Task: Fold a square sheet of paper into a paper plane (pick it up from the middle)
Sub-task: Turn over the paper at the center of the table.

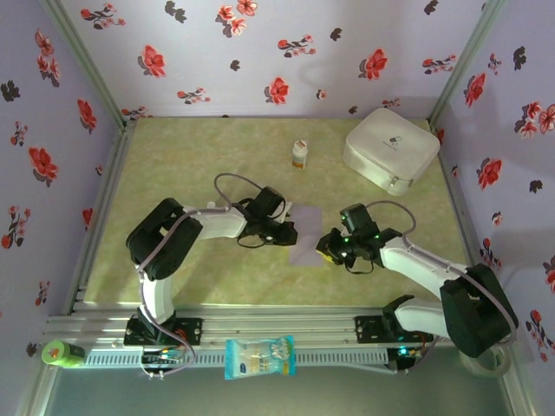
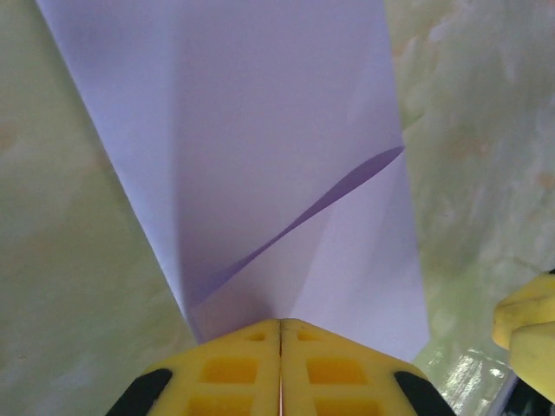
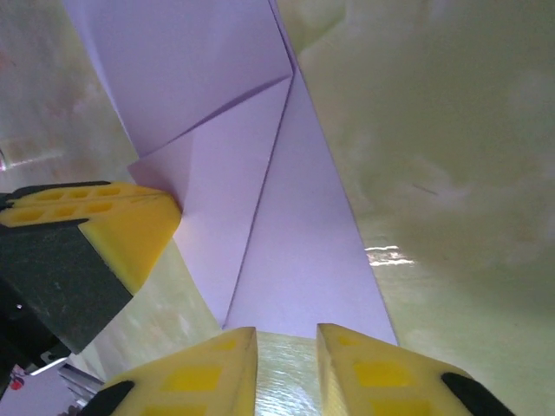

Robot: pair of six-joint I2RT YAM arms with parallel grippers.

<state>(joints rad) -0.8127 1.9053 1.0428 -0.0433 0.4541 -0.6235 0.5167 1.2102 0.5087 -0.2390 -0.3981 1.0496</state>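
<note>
The square sheet of paper (image 1: 306, 232) lies mid-table, pale lavender and partly folded, with a diagonal flap and creases (image 2: 277, 130). My left gripper (image 1: 290, 232) is at its left edge. Its jaws are shut (image 2: 280, 321), and the tips touch the paper's near edge where a crease ends. I cannot tell whether any paper is pinched. My right gripper (image 1: 328, 248) is at the sheet's lower right. Its jaws (image 3: 286, 329) stand slightly apart with bare table between them, and the paper's edge (image 3: 295, 251) lies just beyond the tips. The left gripper's yellow fingers (image 3: 130, 225) touch the sheet's side.
A white rounded case (image 1: 390, 147) sits at the back right. A small white bottle (image 1: 299, 154) stands behind the paper. A blue-white snack packet (image 1: 259, 357) lies on the front rail, with a green object (image 1: 61, 353) at the rail's left end. Floral walls enclose the table.
</note>
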